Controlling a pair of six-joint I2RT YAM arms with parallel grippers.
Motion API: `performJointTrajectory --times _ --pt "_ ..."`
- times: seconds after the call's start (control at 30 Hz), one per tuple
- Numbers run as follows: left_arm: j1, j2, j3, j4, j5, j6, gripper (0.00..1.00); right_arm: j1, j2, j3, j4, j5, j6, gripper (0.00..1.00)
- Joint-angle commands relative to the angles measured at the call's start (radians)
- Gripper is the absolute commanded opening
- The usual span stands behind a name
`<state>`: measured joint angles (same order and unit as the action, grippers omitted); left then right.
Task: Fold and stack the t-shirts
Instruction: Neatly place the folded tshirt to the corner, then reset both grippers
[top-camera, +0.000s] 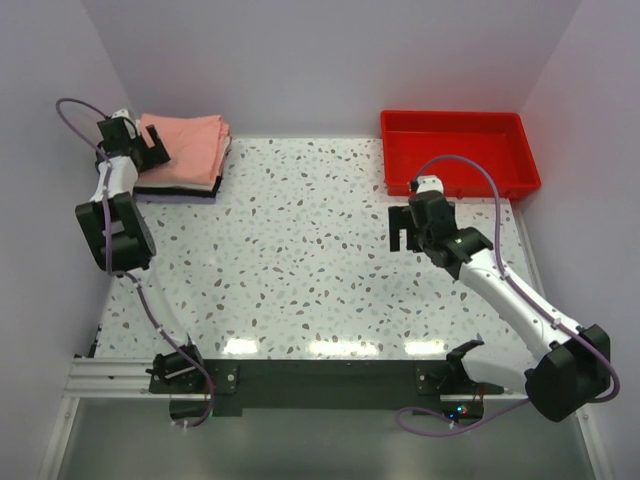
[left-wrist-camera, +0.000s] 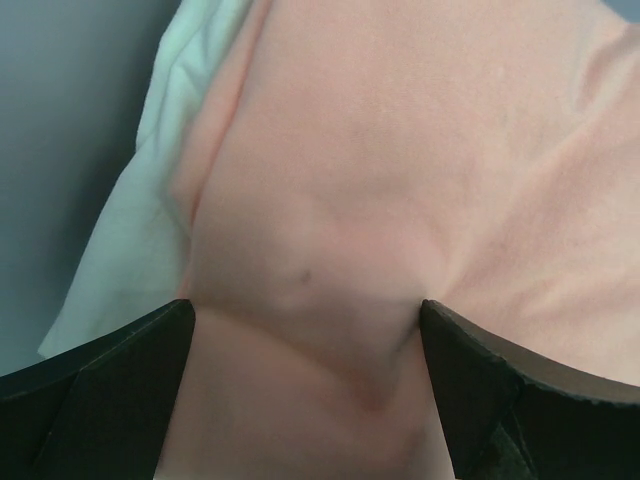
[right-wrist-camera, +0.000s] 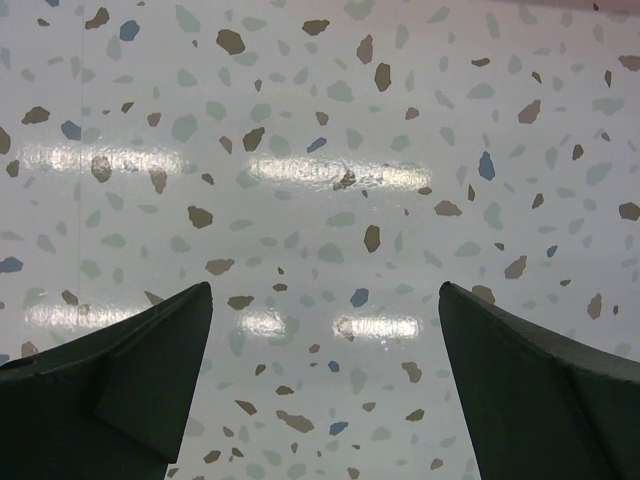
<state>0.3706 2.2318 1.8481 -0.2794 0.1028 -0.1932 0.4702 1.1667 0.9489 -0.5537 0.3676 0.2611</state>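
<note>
The t-shirts lie folded in a stack at the table's far left corner. A salmon-pink one (top-camera: 190, 145) is on top, with cream (top-camera: 216, 172), black (top-camera: 175, 187) and lavender (top-camera: 178, 196) layers under it. My left gripper (top-camera: 152, 145) hovers at the stack's left edge. In the left wrist view it (left-wrist-camera: 305, 305) stands open, close over the wrinkled salmon shirt (left-wrist-camera: 400, 150), and the cream shirt (left-wrist-camera: 130, 240) shows at the left. I cannot tell whether the fingers touch the cloth. My right gripper (top-camera: 402, 228) is open over bare table (right-wrist-camera: 325, 290) and holds nothing.
A red plastic tray (top-camera: 530, 160) stands at the far right corner, just behind the right gripper. The speckled table (top-camera: 300, 250) spreads between the two arms. Walls close in on the left, back and right.
</note>
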Motion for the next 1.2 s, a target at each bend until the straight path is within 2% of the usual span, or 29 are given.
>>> performJointTrajectory --times 0.0,0.23,0.27,0.37,0.43,0.47,0.57,0.6,0.67,0.7,0.77,0.97,1.03,1.17 --pt "0.016 -0.150 0.080 -0.024 0.012 -0.038 1.00 -0.004 -0.033 0.042 0.017 0.002 -0.002 0.99" --pt "0.016 -0.333 0.169 -0.177 -0.133 -0.167 1.00 -0.005 -0.084 0.045 0.002 -0.030 0.004 0.99" --pt "0.014 -0.345 0.187 -0.257 -0.135 -0.193 1.00 -0.004 -0.093 0.042 0.003 -0.044 0.006 0.99" --pt "0.004 -0.466 0.160 -0.320 -0.077 -0.265 1.00 -0.005 -0.128 0.034 0.002 -0.056 0.020 0.99" --pt "-0.036 -0.553 0.012 -0.301 -0.077 -0.324 1.00 -0.004 -0.156 0.024 -0.005 -0.067 0.039 0.99" --pt "-0.056 -0.660 -0.144 -0.246 -0.078 -0.343 1.00 -0.005 -0.165 0.018 -0.003 -0.070 0.044 0.99" --pt "-0.201 -0.834 -0.414 -0.083 -0.095 -0.393 1.00 -0.004 -0.205 -0.012 0.011 -0.107 0.061 0.99" --pt "-0.293 -0.936 -0.579 -0.054 -0.098 -0.417 1.00 -0.005 -0.217 -0.022 0.021 -0.128 0.052 0.99" --pt "-0.396 -1.024 -0.721 -0.009 -0.170 -0.434 1.00 -0.005 -0.255 -0.064 0.058 -0.185 0.044 0.99" --pt "-0.488 -1.096 -0.834 -0.010 -0.249 -0.460 1.00 -0.004 -0.268 -0.074 0.064 -0.196 0.046 0.99" --pt "-0.550 -1.181 -0.983 0.017 -0.252 -0.473 1.00 -0.005 -0.291 -0.102 0.067 -0.197 0.050 0.99" --pt "-0.719 -1.366 -1.261 -0.064 -0.305 -0.610 1.00 -0.005 -0.341 -0.242 0.133 -0.196 0.111 0.99" --pt "-0.733 -1.417 -1.300 -0.069 -0.327 -0.608 1.00 -0.004 -0.360 -0.298 0.161 -0.196 0.151 0.99" --pt "-0.733 -1.492 -1.302 -0.182 -0.448 -0.611 1.00 -0.004 -0.378 -0.383 0.262 -0.213 0.197 0.99"
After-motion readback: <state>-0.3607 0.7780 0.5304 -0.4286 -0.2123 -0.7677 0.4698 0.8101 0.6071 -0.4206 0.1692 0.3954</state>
